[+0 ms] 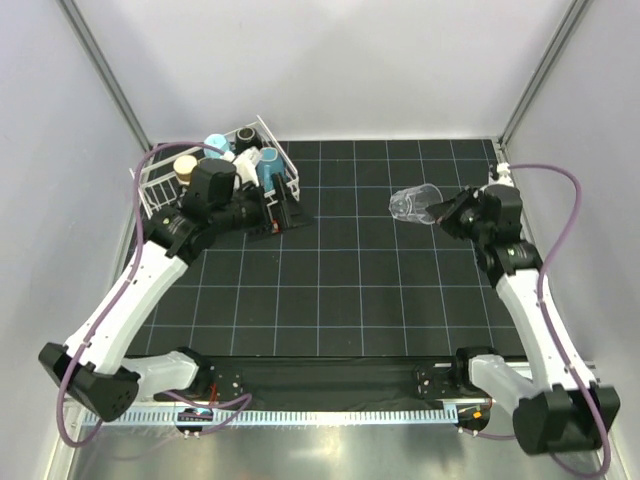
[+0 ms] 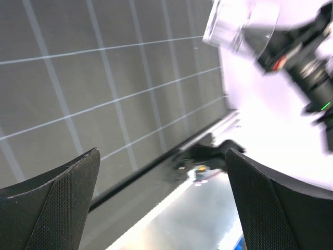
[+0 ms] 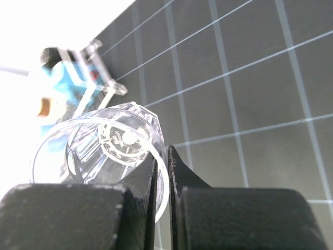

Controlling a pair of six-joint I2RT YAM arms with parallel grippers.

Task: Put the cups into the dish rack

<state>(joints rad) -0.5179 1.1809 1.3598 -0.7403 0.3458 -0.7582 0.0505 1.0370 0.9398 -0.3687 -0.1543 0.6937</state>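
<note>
A clear glass (image 1: pixel 414 205) lies tilted on its side well above the black mat, its mouth toward my right gripper (image 1: pixel 441 212). In the right wrist view that gripper (image 3: pixel 166 172) is shut on the glass (image 3: pixel 99 151), with one finger inside the rim and one outside. The white wire dish rack (image 1: pixel 150 187) stands at the back left and holds several cups, among them a light blue tumbler (image 1: pixel 215 146), a black mug (image 1: pixel 247 136) and a light blue mug (image 1: pixel 270 170). At the rack's near right corner my left gripper (image 1: pixel 285 215) stands open, and its wrist view shows nothing between the fingers (image 2: pixel 52 208).
Grey walls close in the black gridded mat (image 1: pixel 360 290) at the back and on both sides. A metal rail (image 1: pixel 330 412) runs along the near edge between the arm bases. The left wrist view catches the held glass (image 2: pixel 237 26) and the right arm (image 2: pixel 307 67) across the mat.
</note>
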